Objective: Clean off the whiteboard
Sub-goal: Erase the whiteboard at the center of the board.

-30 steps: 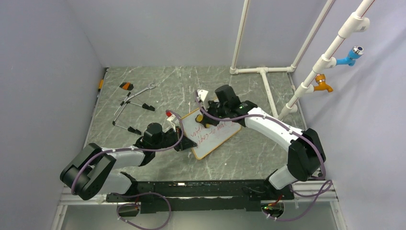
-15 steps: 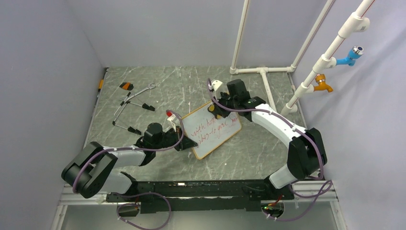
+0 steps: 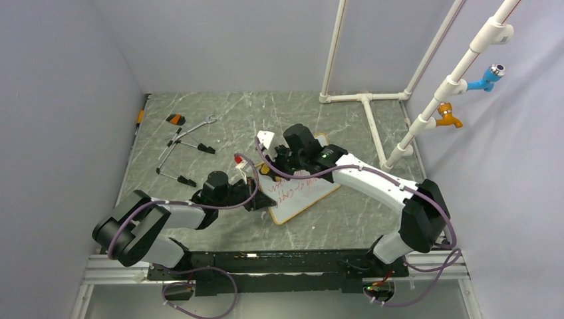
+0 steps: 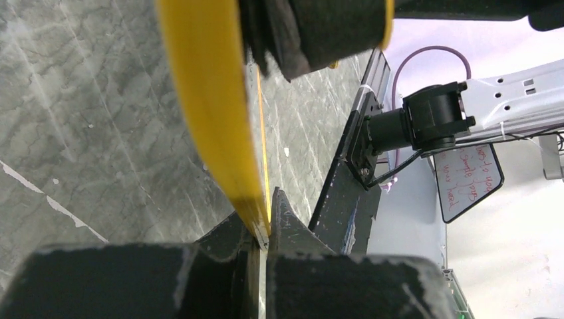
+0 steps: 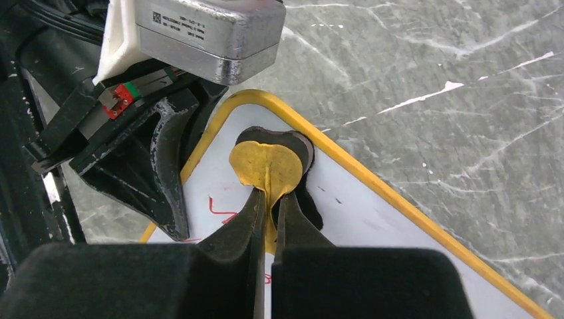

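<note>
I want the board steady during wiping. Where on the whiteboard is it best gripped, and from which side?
Pinch the thin frame at the whiteboard's left edge, coming in low from the left, as the left hand does. The board is flat and thin, so only its rim offers a pinch, and the written face is left free.

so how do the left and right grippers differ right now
The left gripper clamps the whiteboard by the edge of its yellow frame; the right gripper clamps the thin yellow tab of an eraser. The left sits low beside the board, while the right stands over it, with the eraser pressed on the white surface near a corner. Both are shut.
</note>
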`<act>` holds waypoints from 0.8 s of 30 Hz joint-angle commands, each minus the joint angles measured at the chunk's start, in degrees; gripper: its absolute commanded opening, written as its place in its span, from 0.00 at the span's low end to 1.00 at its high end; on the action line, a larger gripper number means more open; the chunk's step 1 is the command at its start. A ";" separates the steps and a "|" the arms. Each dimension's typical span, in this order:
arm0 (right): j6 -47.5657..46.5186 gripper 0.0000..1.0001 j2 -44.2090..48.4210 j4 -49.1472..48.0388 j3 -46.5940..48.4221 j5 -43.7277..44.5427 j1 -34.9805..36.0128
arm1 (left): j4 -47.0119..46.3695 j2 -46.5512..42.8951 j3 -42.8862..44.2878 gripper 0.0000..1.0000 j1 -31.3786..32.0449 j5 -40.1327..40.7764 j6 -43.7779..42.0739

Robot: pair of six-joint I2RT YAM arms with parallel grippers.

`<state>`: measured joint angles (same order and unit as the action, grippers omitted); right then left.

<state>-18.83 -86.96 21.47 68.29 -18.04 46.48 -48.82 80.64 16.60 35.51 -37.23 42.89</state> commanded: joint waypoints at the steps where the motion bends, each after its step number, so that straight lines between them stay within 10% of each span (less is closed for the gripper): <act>1: 2.37 0.00 -0.78 -4.60 0.34 12.38 -2.10 | -9.18 -1.61 1.69 0.00 1.58 -6.25 -2.63; 8: 2.99 0.00 1.17 -5.95 -1.40 18.93 -7.53 | -6.03 -2.94 2.10 0.00 1.55 -5.28 -3.74; 18: -7.62 0.00 -1.13 5.34 0.67 -9.21 2.13 | -0.85 -5.56 2.33 0.00 1.36 -1.48 -4.79; 24: -2.93 0.00 -1.31 -0.16 -1.44 2.58 -3.57 | 2.97 -9.62 1.28 0.00 0.54 0.75 -6.70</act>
<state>-23.66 -86.98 24.34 67.75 -21.17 48.49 -41.63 75.42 16.71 35.51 -35.27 41.08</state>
